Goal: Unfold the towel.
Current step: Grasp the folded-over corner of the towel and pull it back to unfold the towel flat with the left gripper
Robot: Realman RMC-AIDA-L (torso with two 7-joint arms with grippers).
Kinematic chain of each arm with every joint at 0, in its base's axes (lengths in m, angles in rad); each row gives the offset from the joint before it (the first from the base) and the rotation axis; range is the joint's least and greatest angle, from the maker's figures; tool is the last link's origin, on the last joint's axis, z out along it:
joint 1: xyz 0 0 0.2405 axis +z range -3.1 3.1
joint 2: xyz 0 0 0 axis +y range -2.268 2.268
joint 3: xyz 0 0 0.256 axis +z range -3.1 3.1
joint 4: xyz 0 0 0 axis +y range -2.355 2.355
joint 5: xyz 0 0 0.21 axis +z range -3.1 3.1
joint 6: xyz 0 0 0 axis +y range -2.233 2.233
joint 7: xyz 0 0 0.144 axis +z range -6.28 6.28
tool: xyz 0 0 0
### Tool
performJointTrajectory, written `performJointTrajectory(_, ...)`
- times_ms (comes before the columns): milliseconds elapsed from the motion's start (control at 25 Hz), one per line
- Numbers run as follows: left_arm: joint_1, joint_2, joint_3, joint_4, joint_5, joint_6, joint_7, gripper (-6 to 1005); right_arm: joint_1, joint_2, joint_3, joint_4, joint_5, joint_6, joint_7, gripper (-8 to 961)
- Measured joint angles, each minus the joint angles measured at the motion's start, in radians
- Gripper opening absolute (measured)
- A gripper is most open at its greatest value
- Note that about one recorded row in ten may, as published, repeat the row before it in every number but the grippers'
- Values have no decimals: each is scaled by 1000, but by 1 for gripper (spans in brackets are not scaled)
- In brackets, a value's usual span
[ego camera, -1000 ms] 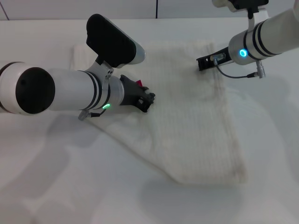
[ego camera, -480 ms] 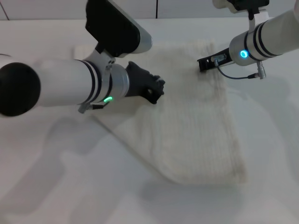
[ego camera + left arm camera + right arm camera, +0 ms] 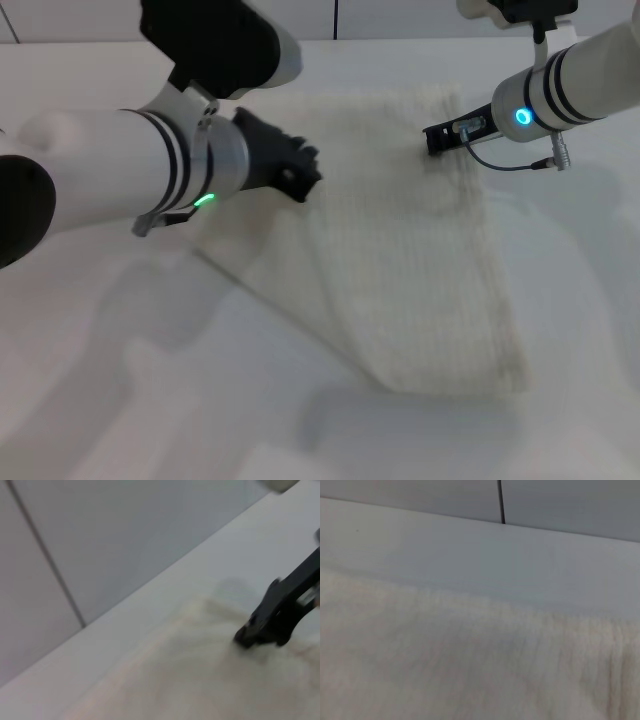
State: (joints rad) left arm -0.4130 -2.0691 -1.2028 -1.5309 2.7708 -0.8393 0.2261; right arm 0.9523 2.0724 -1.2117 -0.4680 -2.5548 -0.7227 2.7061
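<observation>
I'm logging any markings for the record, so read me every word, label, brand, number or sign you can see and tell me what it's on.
No readable text in any view.
The towel: plain ribbed cloth, no visible label or print.
The left gripper and right gripper: black housings, no legible markings; the arms show only lit green and blue indicator lights, not characters.
The table and back wall: blank.
</observation>
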Motion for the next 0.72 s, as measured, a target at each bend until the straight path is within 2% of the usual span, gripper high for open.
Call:
performJointTrajectory(200, 1, 0, 10, -28, 84, -103, -105, 79, -7, 0, 0, -16, 1, -5, 1, -1)
performJointTrajectory(720, 15, 1, 17, -121, 117, -332, -172, 76, -15, 2, 0, -33, 2, -18, 3, 0)
